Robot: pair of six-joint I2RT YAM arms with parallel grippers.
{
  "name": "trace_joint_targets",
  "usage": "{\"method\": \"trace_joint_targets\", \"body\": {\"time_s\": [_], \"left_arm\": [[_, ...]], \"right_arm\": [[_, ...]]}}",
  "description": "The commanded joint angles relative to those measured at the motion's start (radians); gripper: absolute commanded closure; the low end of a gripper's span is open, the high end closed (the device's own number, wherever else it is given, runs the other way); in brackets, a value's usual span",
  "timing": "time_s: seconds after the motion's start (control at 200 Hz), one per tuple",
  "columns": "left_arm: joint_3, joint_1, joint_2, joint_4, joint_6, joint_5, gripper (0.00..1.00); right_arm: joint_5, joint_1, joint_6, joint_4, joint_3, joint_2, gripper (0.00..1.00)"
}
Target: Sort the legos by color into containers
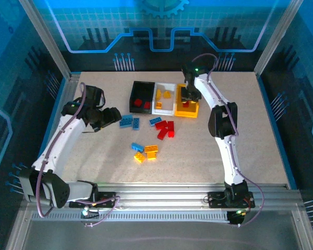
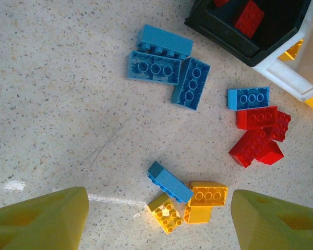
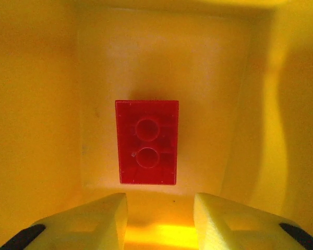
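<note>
From my remote station: the right tool (image 3: 160, 200) hangs inside the yellow bin (image 3: 36, 104), its fingers slightly parted and pinching nothing. 1 red brick (image 3: 146, 141) lies on the bin floor just beyond the fingertips, hollow side up.

In the overhead view the 3 containers stand in a row at the far middle of the worktop (image 1: 250, 135): the black bin (image 1: 133, 94) on the left, the white bin (image 1: 164, 111) in the middle and the yellow bin on the right. The black bin holds 2 red bricks (image 2: 249, 18), and the white one holds yellow-orange pieces (image 1: 166, 95).

The left tool (image 2: 159, 194) hovers above the worktop with its fingers spread wide and nothing between them. Below it lie the loose legos (all apart from the bins):
- 3 blue bricks (image 2: 161, 67) huddled together
- 1 blue brick (image 2: 248, 98) touching a heap of red bricks (image 2: 261, 138)
- a small clump of 1 blue and several yellow bricks (image 2: 185, 200)
</note>
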State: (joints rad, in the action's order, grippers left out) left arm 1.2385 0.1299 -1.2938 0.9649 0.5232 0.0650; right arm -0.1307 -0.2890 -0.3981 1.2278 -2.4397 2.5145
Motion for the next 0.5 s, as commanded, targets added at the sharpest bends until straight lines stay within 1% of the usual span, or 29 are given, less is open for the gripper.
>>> {"method": "trace_joint_targets", "body": {"time_s": [0.0, 0.15, 0.265, 0.395, 0.49], "left_arm": [[-0.014, -0.003, 0.029, 0.039, -0.013, -0.004, 0.27], [-0.018, -0.003, 0.03, 0.055, -0.028, -0.009, 0.27], [-0.03, -0.003, 0.033, 0.054, -0.031, -0.005, 0.27], [-0.045, -0.003, 0.031, 0.048, -0.027, 0.001, 0.27], [-0.047, -0.004, 0.027, 0.048, -0.029, 0.004, 0.27]], "right_arm": [[-0.053, -0.013, 0.013, 0.023, -0.039, 0.028, 0.58], [-0.068, -0.022, 0.013, 0.005, -0.059, 0.061, 0.56], [-0.084, -0.024, 0.006, 0.003, -0.08, 0.081, 0.5], [-0.087, -0.024, 0.007, -0.005, -0.084, 0.097, 0.49], [-0.084, -0.023, 0.0, -0.013, -0.086, 0.108, 0.52]]}}
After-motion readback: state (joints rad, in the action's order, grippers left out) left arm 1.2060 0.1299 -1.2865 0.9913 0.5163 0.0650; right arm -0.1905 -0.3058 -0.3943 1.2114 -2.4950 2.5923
